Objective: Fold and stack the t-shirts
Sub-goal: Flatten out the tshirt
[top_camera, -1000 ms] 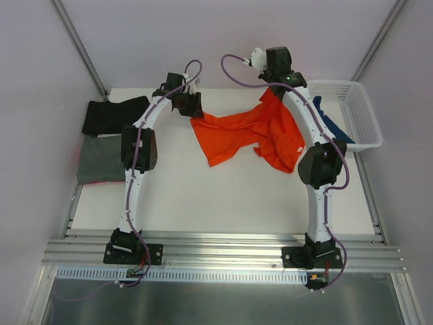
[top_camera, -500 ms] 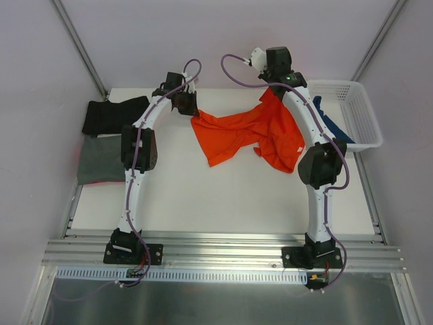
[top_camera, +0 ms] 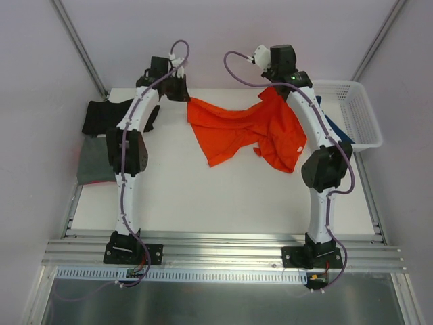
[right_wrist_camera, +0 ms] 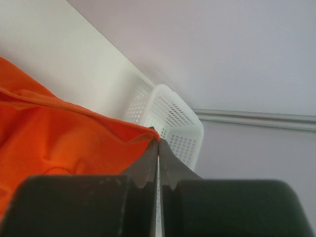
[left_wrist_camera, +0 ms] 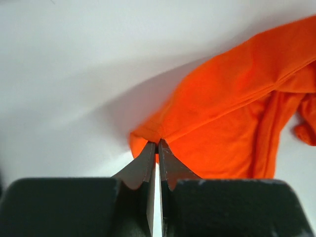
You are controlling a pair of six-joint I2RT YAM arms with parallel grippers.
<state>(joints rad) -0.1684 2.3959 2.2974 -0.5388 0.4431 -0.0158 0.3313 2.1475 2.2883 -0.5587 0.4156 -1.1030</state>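
orange t-shirt upper middle, unfolded; my left gripper and right gripper each clamp a top corner. black t-shirt and grey t-shirt at far left look done; blue t-shirt waits in the basket.

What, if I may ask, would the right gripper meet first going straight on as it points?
The right gripper pinches the bright orange-red cloth t-shirt; beyond it, probably the white plastic mesh basket, depth unclear.
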